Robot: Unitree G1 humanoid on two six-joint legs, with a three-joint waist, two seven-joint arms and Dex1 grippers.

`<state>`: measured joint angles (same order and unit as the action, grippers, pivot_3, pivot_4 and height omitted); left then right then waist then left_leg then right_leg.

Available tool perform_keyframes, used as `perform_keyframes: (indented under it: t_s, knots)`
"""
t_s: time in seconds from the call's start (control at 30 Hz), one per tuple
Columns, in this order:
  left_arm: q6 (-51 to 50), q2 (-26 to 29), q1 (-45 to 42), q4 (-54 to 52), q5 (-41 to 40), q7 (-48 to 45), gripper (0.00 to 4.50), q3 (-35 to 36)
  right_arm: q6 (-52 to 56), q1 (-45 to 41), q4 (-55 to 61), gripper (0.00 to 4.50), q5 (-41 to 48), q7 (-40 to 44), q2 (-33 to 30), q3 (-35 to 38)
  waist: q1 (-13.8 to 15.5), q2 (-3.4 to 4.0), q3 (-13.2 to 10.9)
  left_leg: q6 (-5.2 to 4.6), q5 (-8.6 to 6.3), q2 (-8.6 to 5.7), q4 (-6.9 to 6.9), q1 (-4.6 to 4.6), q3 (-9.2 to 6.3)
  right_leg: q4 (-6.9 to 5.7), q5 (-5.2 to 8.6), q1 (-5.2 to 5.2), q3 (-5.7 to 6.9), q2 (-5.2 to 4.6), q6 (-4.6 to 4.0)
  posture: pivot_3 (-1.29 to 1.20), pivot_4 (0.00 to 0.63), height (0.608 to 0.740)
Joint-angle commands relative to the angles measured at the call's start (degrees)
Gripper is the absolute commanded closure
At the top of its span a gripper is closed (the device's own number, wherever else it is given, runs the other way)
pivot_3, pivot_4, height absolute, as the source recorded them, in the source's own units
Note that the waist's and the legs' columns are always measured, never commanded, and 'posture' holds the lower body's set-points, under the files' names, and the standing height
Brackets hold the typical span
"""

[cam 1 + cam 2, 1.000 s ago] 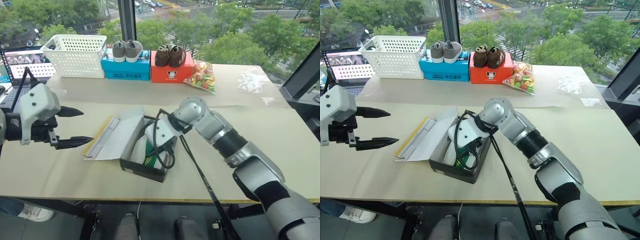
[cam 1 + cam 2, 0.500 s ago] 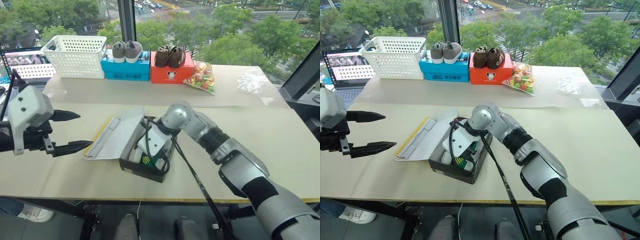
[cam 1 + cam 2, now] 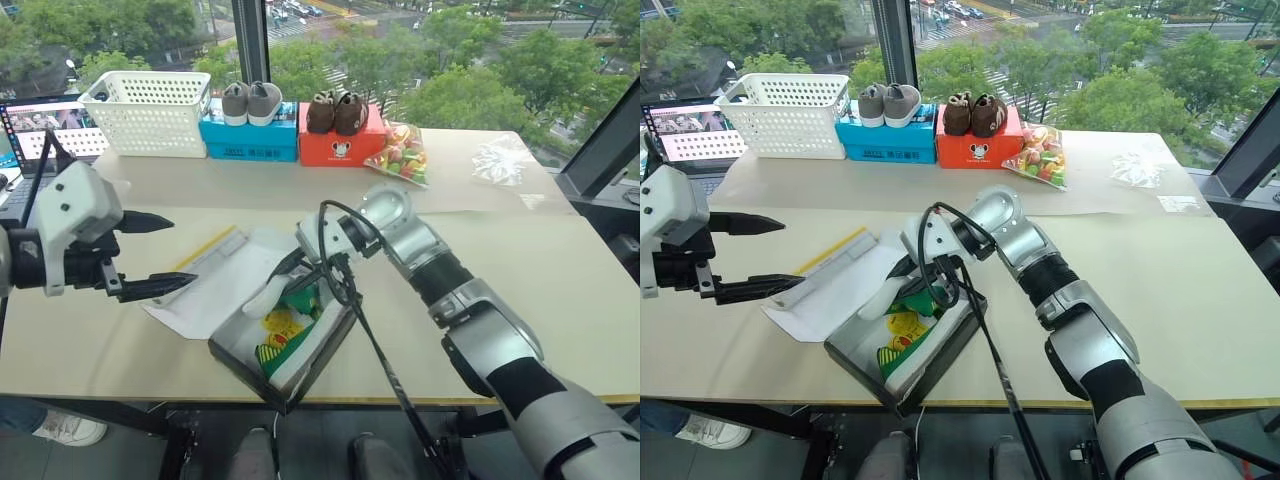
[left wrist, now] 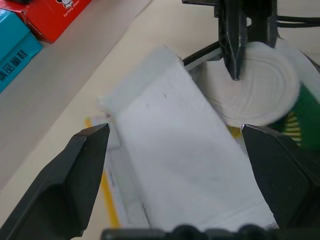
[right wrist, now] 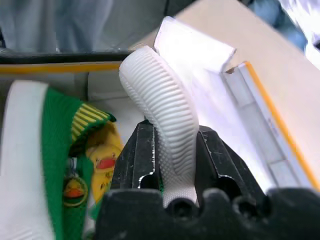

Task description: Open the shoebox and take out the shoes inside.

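On the tabletop (image 3: 560,290) there are three shoeboxes, three pairs of shoes, one white basket (image 3: 150,110), one laptop (image 3: 45,125), one bag of coloured sweets (image 3: 400,155) and one clear plastic wrapper (image 3: 500,160). The blue box (image 3: 250,135) carries the grey pair (image 3: 252,102), and the red-orange box (image 3: 340,145) just beside it carries the brown pair (image 3: 335,112); both stand at the far edge.

The shoebox (image 3: 275,355) lies open near the front edge, tilted with one corner over the edge, its black sides and white inside showing. Its lid (image 3: 215,275) is folded out flat beside it, yellow along the rim. Inside lie the green shoes (image 3: 285,325), with yellow duck details.

The right claw (image 3: 295,268) is clamped on the white ribbed sole (image 5: 160,120) of one green shoe, lifting that end above the box. The left claw (image 3: 160,255) hangs with its fingers spread wide, holding nothing, above the tabletop just beside the lid.

A second ago the right claw was down inside the box with its fingers wider apart; it has since pinched the sole and risen. The box has slid toward the front edge and turned. The left claw has hardly moved.
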<state>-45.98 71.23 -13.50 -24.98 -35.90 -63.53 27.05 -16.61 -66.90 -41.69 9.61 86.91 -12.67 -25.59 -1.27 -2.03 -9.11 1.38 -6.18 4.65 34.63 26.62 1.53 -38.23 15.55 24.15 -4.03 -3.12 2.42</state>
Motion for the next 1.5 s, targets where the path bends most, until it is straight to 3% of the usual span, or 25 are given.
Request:
perform_keyframes:
  t_s: [0.03, 0.23, 0.37, 0.5, 0.9, 1.17, 1.27, 1.4, 1.5]
  knots:
    - [2.00, 1.33, -1.99, -0.09, 0.20, 0.08, 0.00, -0.15, 6.57, 1.62, -0.74, 3.99, 0.11, -2.98, 0.83, 3.27, 0.06, 0.00, 0.00, 0.00, 0.00, 0.00, 0.00, -0.02, 0.00, -0.01, 0.00, -0.01, 0.00, 0.01, 0.00, 0.00, 0.150, 0.740]
    - [2.53, 1.42, -2.73, 0.16, 0.33, 0.10, 0.00, -1.52, 23.74, -0.15, 4.82, 4.00, 6.22, -6.31, 0.49, 10.87, 0.24, 0.00, 0.00, 0.11, -0.06, 0.00, 0.06, -0.02, 0.00, -0.06, -0.01, -0.02, 0.00, 0.00, -0.01, 0.00, 0.150, 0.740]
    - [3.31, 1.51, -3.72, 0.98, 0.57, 0.00, 0.00, -2.97, 30.61, -0.20, 14.10, 4.01, 7.04, -4.43, -3.94, 11.97, 0.41, 0.04, -0.05, 0.02, -0.01, 0.00, 0.04, 0.21, 0.00, -0.06, 0.00, 0.18, 0.00, 0.00, -0.01, 0.00, 0.150, 0.740]
    - [4.93, 1.21, -6.01, 2.63, 1.17, -0.27, 0.00, -6.19, 41.70, -5.15, 19.35, 4.02, 11.73, -9.11, -6.94, 18.24, 0.43, 0.17, -0.20, 0.04, -0.02, 0.00, 0.04, 0.29, 0.00, -0.06, 0.00, 0.24, 0.00, 0.02, 0.00, 0.00, 0.150, 0.740]
    - [7.05, 0.10, -11.74, 5.46, 2.11, -1.05, 0.00, -12.56, 49.37, -12.28, 19.37, 4.02, 17.42, -24.02, -12.37, 32.70, 0.52, 0.22, -0.25, 0.04, -0.02, -0.02, 0.04, 0.28, 0.00, 0.01, 0.00, 0.21, 0.00, 0.01, 0.00, 0.00, 0.150, 0.740]
    - [8.24, -0.68, -15.35, 7.39, 3.41, -2.12, 0.00, -16.23, 54.56, -9.41, 23.79, 4.02, 20.60, -27.13, -14.92, 34.85, 0.24, 0.27, -0.29, 0.02, -0.02, -0.01, 0.03, 0.29, 0.00, 0.00, -0.01, 0.23, -0.04, 0.03, 0.00, 0.00, 0.150, 0.740]
    - [8.72, -1.07, -16.41, 8.07, 3.87, -2.48, 0.00, -17.16, 65.09, -9.16, 21.55, 4.02, 21.35, -23.45, -23.41, 33.49, 0.85, 0.28, -0.41, 0.02, -0.02, -0.02, 0.05, 0.33, 0.00, 0.01, 0.00, 0.23, -0.04, 0.02, 0.01, 0.00, 0.150, 0.740]
    - [8.98, -2.31, -17.10, 8.10, 4.17, -2.49, 0.00, -18.25, 77.07, -9.98, 14.56, 4.02, 22.48, -26.72, -26.93, 34.29, 1.21, 0.28, -0.41, 0.02, -0.02, -0.04, 0.12, 0.43, 0.03, 0.13, 0.04, 0.20, 0.00, -0.04, 0.08, 0.00, 0.150, 0.740]
    - [9.17, -3.44, -17.66, 8.12, 4.56, -2.29, 0.00, -19.05, 70.52, 2.75, 24.42, 4.02, 19.78, -14.02, -33.94, 25.36, 1.12, 0.27, -0.41, 0.01, -0.02, -0.04, 0.12, 0.38, 0.03, 0.15, 0.03, 0.13, 0.00, -0.03, 0.07, 0.00, 0.150, 0.740]
